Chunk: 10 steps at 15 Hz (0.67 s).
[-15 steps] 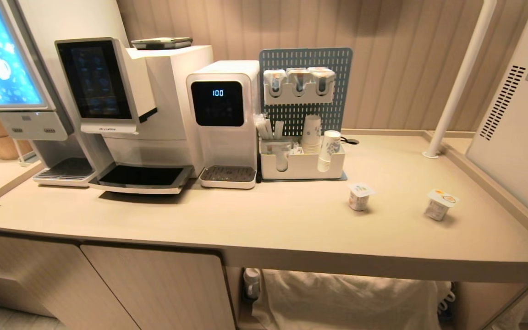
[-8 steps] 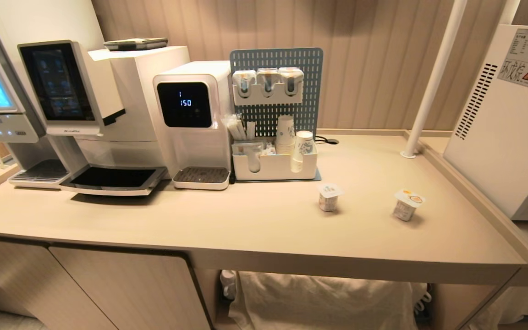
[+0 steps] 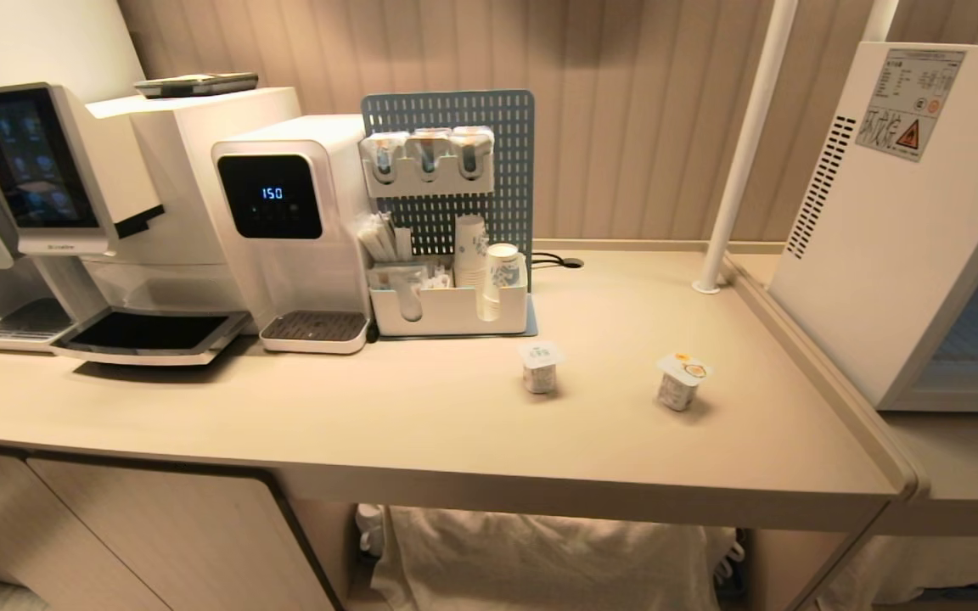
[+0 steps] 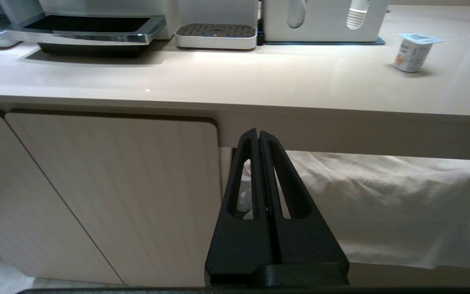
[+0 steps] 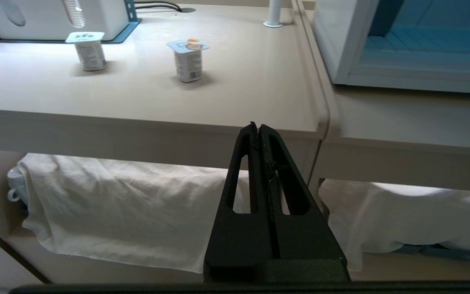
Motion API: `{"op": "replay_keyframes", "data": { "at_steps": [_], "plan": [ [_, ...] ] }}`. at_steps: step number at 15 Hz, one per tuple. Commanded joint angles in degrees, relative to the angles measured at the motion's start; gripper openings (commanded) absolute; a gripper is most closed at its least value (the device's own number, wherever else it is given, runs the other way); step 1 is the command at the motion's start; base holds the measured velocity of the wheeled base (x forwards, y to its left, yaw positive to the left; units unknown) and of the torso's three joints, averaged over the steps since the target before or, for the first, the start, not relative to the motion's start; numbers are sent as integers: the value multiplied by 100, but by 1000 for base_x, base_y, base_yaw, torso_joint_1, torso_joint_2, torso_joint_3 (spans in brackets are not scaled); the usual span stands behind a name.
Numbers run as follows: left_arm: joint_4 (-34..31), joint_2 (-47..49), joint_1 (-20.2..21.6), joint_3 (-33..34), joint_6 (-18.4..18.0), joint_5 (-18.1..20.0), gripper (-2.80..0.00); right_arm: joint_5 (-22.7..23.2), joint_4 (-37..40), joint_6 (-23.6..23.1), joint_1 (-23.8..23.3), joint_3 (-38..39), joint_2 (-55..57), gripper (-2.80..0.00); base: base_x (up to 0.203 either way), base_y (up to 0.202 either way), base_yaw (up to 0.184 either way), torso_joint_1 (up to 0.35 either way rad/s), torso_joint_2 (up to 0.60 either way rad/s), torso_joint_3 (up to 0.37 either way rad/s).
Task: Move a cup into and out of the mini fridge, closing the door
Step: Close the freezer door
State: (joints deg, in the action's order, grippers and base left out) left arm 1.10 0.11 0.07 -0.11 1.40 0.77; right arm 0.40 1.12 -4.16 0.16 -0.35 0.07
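1. I see the fridge (image 3: 871, 246), a white box with side vent slots and a warning sticker, past the table's (image 3: 421, 416) right edge on a lower shelf.
2. Two sealed cups (image 3: 539, 366) (image 3: 681, 381) stand upright and apart on the table, left of the fridge.
3. Bare table lies between the cups and its raised right rim.
4. My left hand (image 4: 258, 136) and right hand (image 5: 258, 130) sit below the table's front edge, fingers pressed together, holding nothing.
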Motion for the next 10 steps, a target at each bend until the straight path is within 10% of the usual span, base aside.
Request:
{"op": "replay_keyframes", "data": {
  "at_steps": [1, 10],
  "plan": [
    [5, -2, 1, -6, 0, 2, -280, -5, 2, -6, 2, 0, -7, -280, 0, -192, -3, 3, 4, 4],
    [5, -2, 1, 2, 9, 2, -280, 21, 90, -15, 2, -17, -7, -280, 0, -194, -3, 2, 2, 2]
  ]
}}
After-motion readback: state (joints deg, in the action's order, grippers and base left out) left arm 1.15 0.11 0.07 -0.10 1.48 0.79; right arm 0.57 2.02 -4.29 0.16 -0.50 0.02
